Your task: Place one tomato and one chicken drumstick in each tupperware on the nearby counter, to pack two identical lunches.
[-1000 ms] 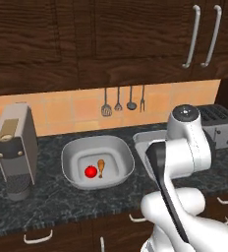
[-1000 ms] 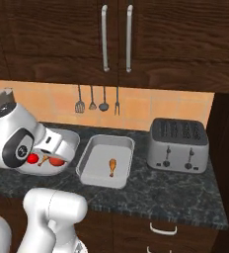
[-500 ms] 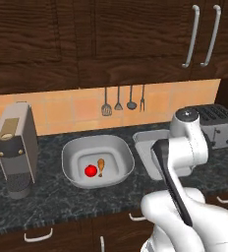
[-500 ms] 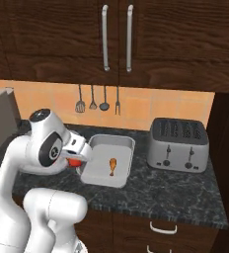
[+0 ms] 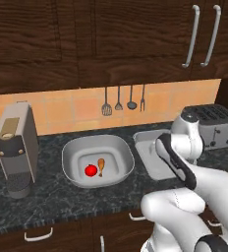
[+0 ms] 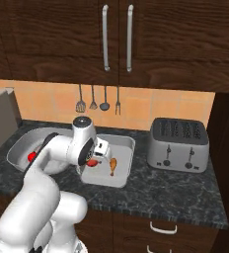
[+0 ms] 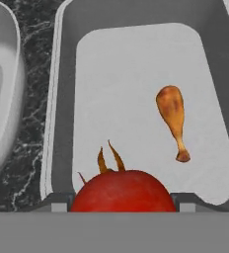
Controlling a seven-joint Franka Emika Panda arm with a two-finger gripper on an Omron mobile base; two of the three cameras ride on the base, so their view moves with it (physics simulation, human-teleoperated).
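Note:
My gripper [image 6: 95, 158] is shut on a red tomato [image 7: 122, 190] and hangs low over the near end of the rectangular tupperware [image 7: 136, 74]. In that tray [image 6: 125, 148] lies a chicken drumstick [image 7: 173, 118], also seen from the right base [image 6: 113, 166]. To its left stands the oval tupperware [image 5: 121, 152], which holds a second tomato [image 5: 90, 170] and a second drumstick [image 5: 101, 166]. Both containers rest on the speckled counter [image 5: 62, 197]. From the left base, my arm covers much of the rectangular tray [image 5: 146, 147].
A silver toaster [image 6: 179, 144] stands right of the tray. A coffee machine [image 5: 15, 147] stands at the counter's left end. Utensils [image 5: 118, 101] hang on the tiled back wall, with dark cabinets above.
The arm has swung right from above the oval basin to above the rectangular tray, carrying the tomato with it.

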